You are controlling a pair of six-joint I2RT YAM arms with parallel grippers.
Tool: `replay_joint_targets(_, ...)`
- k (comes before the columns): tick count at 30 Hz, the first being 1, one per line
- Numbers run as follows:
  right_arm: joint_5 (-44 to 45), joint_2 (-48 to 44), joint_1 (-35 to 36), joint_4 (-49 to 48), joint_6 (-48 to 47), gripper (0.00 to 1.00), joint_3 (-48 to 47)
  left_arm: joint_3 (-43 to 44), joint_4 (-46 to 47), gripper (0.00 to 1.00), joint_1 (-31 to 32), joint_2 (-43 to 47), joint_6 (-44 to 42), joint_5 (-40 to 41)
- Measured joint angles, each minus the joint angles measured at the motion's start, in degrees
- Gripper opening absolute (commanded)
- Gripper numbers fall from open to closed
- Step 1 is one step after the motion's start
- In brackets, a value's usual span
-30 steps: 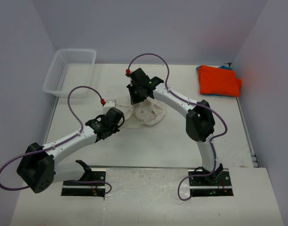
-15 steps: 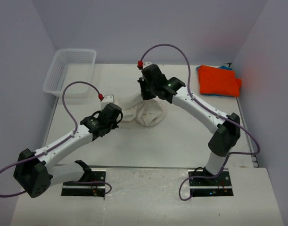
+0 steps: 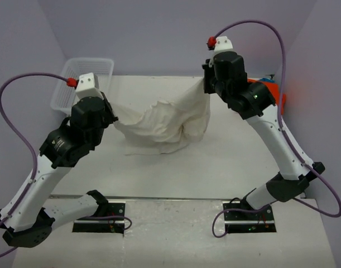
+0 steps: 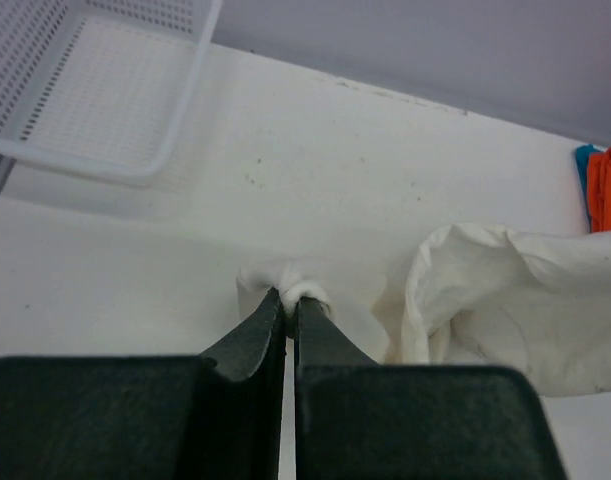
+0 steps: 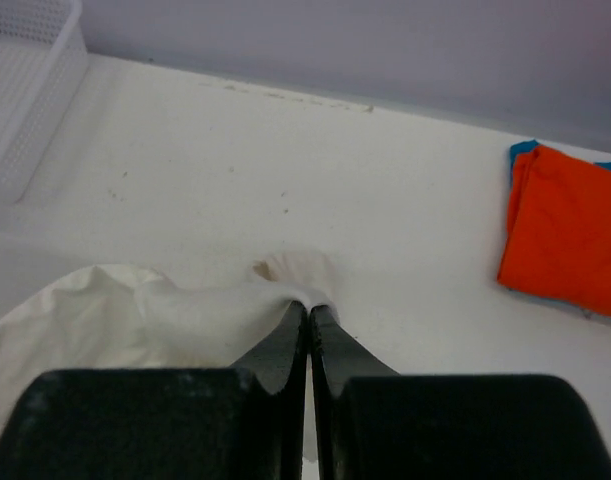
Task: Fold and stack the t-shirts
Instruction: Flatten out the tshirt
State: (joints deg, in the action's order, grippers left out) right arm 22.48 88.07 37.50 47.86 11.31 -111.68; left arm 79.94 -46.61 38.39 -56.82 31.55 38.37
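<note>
The cream t-shirt (image 3: 164,125) hangs in a sagging sling above the table between my two raised arms, its lower part still bunched on the surface. My left gripper (image 4: 290,297) is shut on a pinched corner of the cream t-shirt (image 4: 505,290) at its left end. At the right end, my right gripper (image 5: 309,305) is shut on another corner of the same cream t-shirt (image 5: 115,310). A folded orange t-shirt (image 3: 259,95) lies at the far right, with a blue t-shirt (image 5: 520,150) showing as an edge under the orange t-shirt (image 5: 570,235).
A white mesh basket (image 3: 75,84) stands at the far left corner of the table, also in the left wrist view as the basket (image 4: 85,90). Walls close in the table on three sides. Both arm bases sit at the near edge.
Both arms have risen and spread apart, left going left and right going right, lifting the cream t-shirt from a crumpled heap into a stretched hanging span. The right gripper closed on its corner.
</note>
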Motion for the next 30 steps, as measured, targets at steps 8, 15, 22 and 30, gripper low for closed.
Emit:
replay_joint_targets(8, 6.97, -4.22, -1.42, 5.88, -3.56, 0.0, -12.7, 11.43, -6.99, 0.0, 0.0, -0.9, -3.28, 6.34)
replay_joint_targets(15, 12.63, -10.88, -1.44, 8.07, -6.54, 0.0, -18.47, 18.86, -8.61, 0.0, 0.0, -1.77, -8.26, 7.91)
replay_joint_targets(22, 16.55, -18.71, 2.43, 5.68, -12.52, 0.0, -20.41, 29.86, -7.98, 0.0, 0.0, -3.21, -14.67, 5.46)
replay_joint_targets(30, 22.16, -22.12, 12.85, -4.07, -23.98, 0.0, -25.22, 41.86, -6.82, 0.0, 0.0, -5.22, -19.58, -0.33)
